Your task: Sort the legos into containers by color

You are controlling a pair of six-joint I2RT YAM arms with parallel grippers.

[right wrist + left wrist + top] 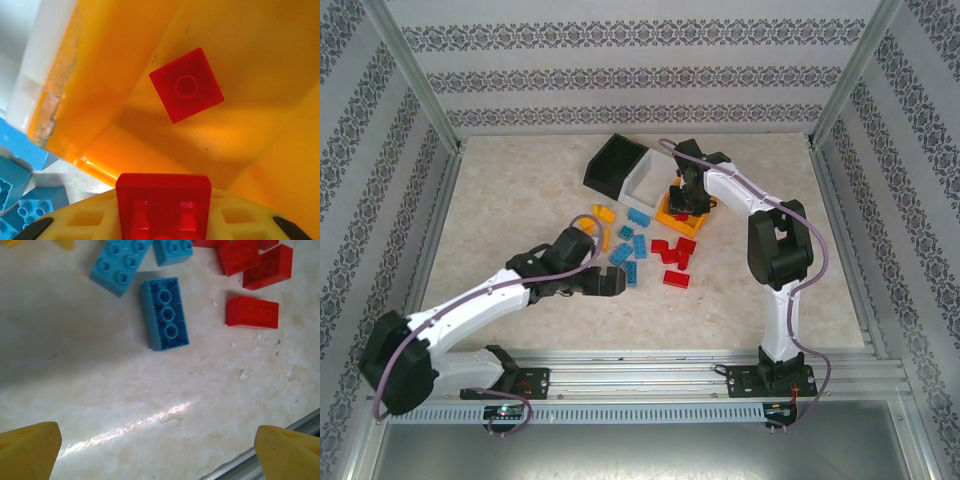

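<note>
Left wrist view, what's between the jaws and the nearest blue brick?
Nothing; the left wrist view shows bare table up to that blue brick.

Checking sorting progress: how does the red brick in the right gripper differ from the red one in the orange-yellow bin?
The gripped red brick is clamped in the right gripper over the orange-yellow bin; the loose red brick lies on that bin's floor. The gripped one sits square to the camera; the loose one is turned askew. Both are red.
</note>
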